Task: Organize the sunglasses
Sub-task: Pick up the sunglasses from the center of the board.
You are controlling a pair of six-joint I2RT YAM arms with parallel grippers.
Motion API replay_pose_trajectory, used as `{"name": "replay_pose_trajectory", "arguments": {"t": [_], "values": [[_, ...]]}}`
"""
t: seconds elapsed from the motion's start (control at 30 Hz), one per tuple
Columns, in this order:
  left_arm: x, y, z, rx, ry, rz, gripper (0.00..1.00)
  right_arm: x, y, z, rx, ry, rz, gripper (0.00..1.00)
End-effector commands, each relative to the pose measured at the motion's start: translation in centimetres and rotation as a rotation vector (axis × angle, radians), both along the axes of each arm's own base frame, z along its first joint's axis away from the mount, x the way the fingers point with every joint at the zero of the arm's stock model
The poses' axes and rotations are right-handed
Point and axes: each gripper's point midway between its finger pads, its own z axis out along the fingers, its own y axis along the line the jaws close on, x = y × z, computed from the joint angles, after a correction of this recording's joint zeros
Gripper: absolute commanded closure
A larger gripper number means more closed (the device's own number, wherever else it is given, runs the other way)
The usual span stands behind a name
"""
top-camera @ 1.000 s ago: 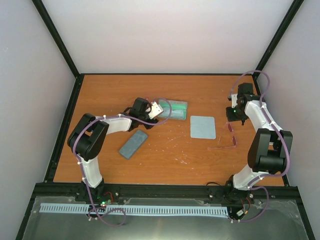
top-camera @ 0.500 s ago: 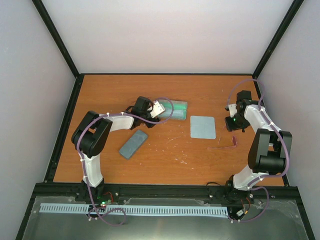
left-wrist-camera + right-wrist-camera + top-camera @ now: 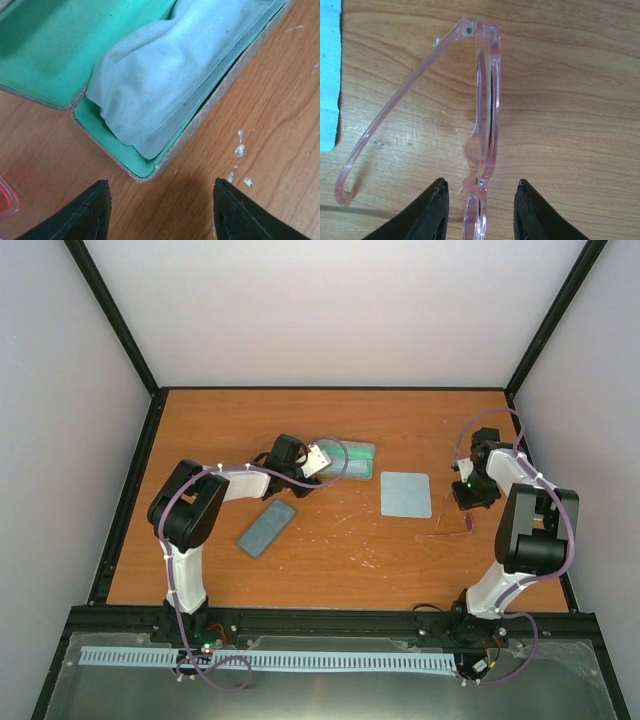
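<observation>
The sunglasses (image 3: 487, 100), a see-through pink frame, stand on their front edge on the wooden table, one arm folded out toward the left. In the top view the sunglasses (image 3: 455, 528) lie near the right side. My right gripper (image 3: 481, 182) is open and straddles the front at the bridge, with a gap on either side. From above, the right gripper (image 3: 470, 496) sits just behind the frame. My left gripper (image 3: 160, 182) is open and empty over bare wood, just short of the corner of an open green-lined case (image 3: 45, 45).
A pale blue cloth (image 3: 170, 75) is bunched inside the open case (image 3: 352, 458). A closed blue-grey case (image 3: 267, 528) lies left of centre. Another pale blue cloth (image 3: 406, 494) lies flat, its edge (image 3: 327, 75) left of the sunglasses. White flecks (image 3: 239, 150) mark the wood.
My right gripper has come down and nearer, onto the sunglasses' front, and its jaws have narrowed. The sunglasses have not moved. The left arm has barely moved.
</observation>
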Motion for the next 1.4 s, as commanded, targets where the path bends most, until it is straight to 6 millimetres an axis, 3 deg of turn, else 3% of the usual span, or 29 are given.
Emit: {"name": "replay_pose_trajectory", "arguments": {"t": [0.0, 0.3, 0.63, 0.77, 0.9, 1.0, 1.1, 1.27, 1.37], "values": [[1.2, -0.6, 1.1, -0.024, -0.026, -0.019, 0.43, -0.2, -0.2, -0.6, 0.005, 0.031, -0.003, 0.65], [1.2, -0.6, 0.4, -0.025, -0.015, -0.017, 0.43, 0.0, -0.2, -2.0, 0.02, 0.081, -0.019, 0.7], [1.3, -0.7, 0.0, -0.026, -0.009, -0.018, 0.43, 0.6, -0.5, -2.3, 0.029, 0.086, -0.04, 0.97], [1.2, -0.8, 0.1, -0.03, -0.005, -0.018, 0.43, 1.1, -0.4, -1.4, 0.033, 0.065, -0.046, 0.97], [0.9, -1.1, 1.3, -0.063, 0.007, -0.02, 0.44, 2.0, -0.2, 1.7, 0.046, -0.001, -0.082, 0.97], [0.5, -1.5, 3.6, -0.111, 0.012, -0.016, 0.43, 2.3, 0.8, 5.1, 0.08, -0.072, -0.086, 0.97], [0.1, -1.9, 7.0, -0.183, 0.009, -0.009, 0.43, 3.0, 3.3, 9.7, 0.159, -0.221, -0.044, 0.97], [-3.0, -3.6, 15.1, -0.38, -0.02, -0.128, 0.48, 3.3, 10.5, 16.9, 0.521, -0.562, 0.091, 0.97], [-4.7, -4.5, 19.4, -0.481, -0.013, -0.205, 0.52, 1.8, 14.0, 18.7, 0.77, -0.66, 0.124, 0.97]]}}
